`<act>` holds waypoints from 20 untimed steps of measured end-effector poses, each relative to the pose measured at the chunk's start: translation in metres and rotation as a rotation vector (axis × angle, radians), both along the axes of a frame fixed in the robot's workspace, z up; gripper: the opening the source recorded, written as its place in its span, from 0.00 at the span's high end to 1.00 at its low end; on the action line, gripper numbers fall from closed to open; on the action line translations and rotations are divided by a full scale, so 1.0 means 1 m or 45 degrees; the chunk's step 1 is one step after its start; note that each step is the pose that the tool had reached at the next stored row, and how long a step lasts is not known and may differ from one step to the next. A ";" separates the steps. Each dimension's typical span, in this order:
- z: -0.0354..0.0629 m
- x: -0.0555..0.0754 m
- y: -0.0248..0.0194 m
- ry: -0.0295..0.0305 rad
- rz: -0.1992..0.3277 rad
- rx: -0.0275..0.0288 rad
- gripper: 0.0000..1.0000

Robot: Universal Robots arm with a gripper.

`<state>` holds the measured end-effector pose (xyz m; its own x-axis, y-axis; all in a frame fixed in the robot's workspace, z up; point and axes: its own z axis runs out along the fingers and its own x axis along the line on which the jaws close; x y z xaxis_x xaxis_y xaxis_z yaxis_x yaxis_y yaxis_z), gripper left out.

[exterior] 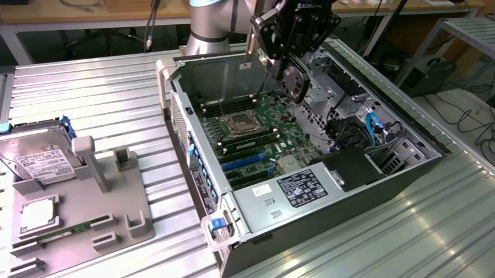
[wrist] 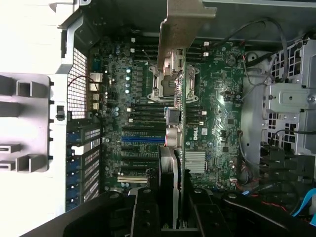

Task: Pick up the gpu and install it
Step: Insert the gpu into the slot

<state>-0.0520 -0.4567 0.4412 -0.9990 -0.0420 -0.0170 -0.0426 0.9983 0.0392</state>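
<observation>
Ribbed steel table [exterior: 93,104], open computer case [exterior: 348,231]: gripper [exterior: 280,62] clamped narrowly on the thin black round-fanned gpu [exterior: 293,82], silver bracket [wrist: 183,24] leading, hanging edge-on above the green motherboard [exterior: 263,133].

Open computer case [exterior: 325,231] on ribbed table [exterior: 101,98]; hard drive [exterior: 43,165], memory stick [exterior: 69,230] in grey holder [exterior: 116,202]

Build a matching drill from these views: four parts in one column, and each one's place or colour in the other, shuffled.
1 gpu
2 hard drive
3 memory stick
4 motherboard

a green, lying in the grey fixture
b gripped by the tool over the open case
c mounted inside the case
d silver, white label

Pairs: 1-b; 2-d; 3-a; 4-c
</observation>
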 end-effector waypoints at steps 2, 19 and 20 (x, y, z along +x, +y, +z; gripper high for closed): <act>-0.0001 0.000 0.0000 -0.0001 0.011 0.0014 0.72; 0.0000 0.000 0.0000 0.0001 0.131 0.0032 0.72; 0.0000 0.000 -0.0001 0.0000 0.140 0.0032 0.72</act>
<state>-0.0521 -0.4567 0.4412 -0.9883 -0.1516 -0.0172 -0.1522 0.9875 0.0416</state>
